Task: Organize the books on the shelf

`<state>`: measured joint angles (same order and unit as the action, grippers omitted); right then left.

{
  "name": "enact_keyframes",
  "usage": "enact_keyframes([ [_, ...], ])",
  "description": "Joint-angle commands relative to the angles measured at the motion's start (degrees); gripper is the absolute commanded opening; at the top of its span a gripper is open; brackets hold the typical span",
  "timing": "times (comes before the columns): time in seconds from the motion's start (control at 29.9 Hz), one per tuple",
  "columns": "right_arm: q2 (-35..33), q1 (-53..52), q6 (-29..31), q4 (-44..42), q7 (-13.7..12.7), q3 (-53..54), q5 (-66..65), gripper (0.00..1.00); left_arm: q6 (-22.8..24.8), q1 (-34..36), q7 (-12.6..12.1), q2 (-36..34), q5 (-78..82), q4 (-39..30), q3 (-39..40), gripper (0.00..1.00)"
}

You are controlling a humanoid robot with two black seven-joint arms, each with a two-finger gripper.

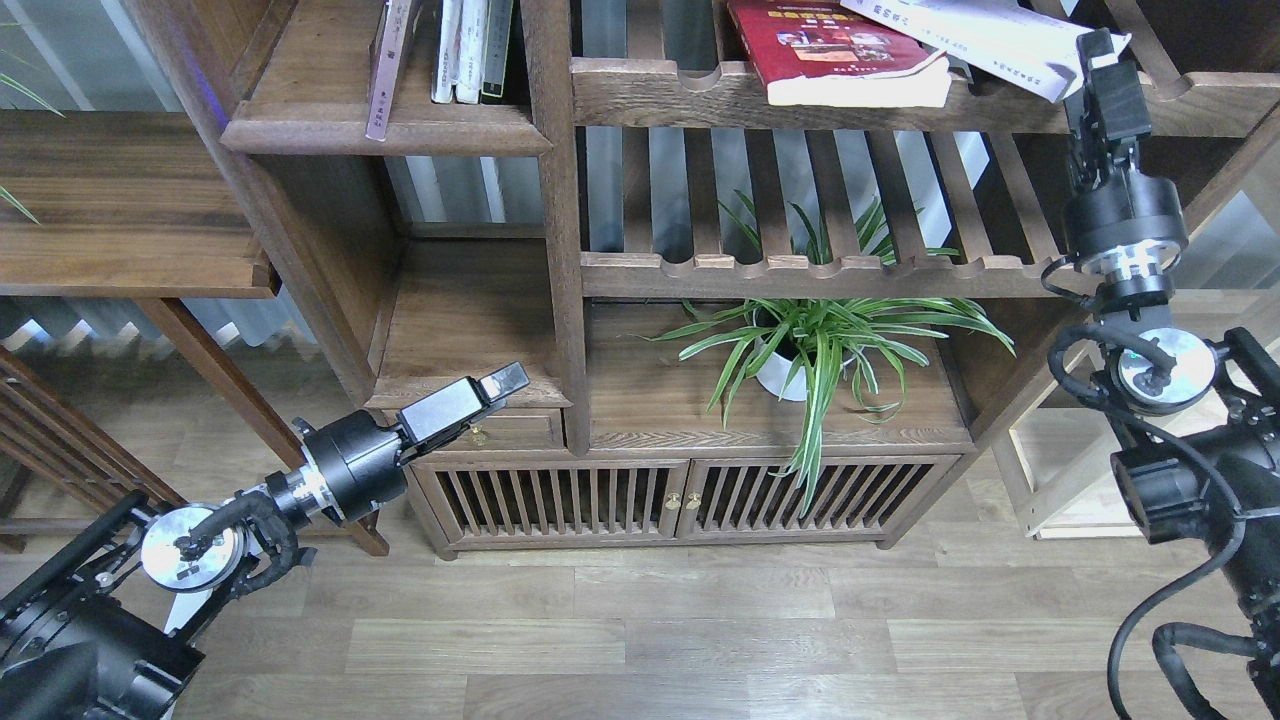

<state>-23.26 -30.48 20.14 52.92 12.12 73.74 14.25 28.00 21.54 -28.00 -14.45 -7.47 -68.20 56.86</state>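
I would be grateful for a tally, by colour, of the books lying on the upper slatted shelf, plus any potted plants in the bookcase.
Red book: 1
White book: 1
Potted plant: 1
Total: 3

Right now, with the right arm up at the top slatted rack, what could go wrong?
1. The white book lies tilted across the red book, overhanging the slatted rack; a nudge from the right gripper could tip it off.
2. A falling book would probably land on the spider plant below.
3. Whether the right gripper truly holds the white book cannot be told.
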Motion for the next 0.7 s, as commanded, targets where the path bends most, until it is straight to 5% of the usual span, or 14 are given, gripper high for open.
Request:
enact_keyframes([
  [0.0, 0.94, -0.54, -1.51, -0.01, 0.00, -0.09, -0.01, 0.84, 0.00, -0.10, 0.00, -0.32, -0.09, 0.00, 0.09, 0.98],
  [0.4, 2.08, -3.18, -5.64, -0.27, -0.08, -0.09, 0.16, 0.82, 0.00, -0.45, 0.00, -0.50, -0.18, -0.09, 0.27, 0.98],
  [0.5, 2.35, -3.44, -6.95, -0.27, -0.17, -0.09, 0.16, 0.77, 0.00, -0.45, 0.00, -0.50, -0.18, 0.00, 0.36, 0.98],
  [0.67, 2.35, -3.53, -7.66, -0.36, -0.17, 0.00, 0.34, 0.53, 0.00, -0.45, 0.00, -0.58, -0.09, 0.00, 0.36, 0.98],
])
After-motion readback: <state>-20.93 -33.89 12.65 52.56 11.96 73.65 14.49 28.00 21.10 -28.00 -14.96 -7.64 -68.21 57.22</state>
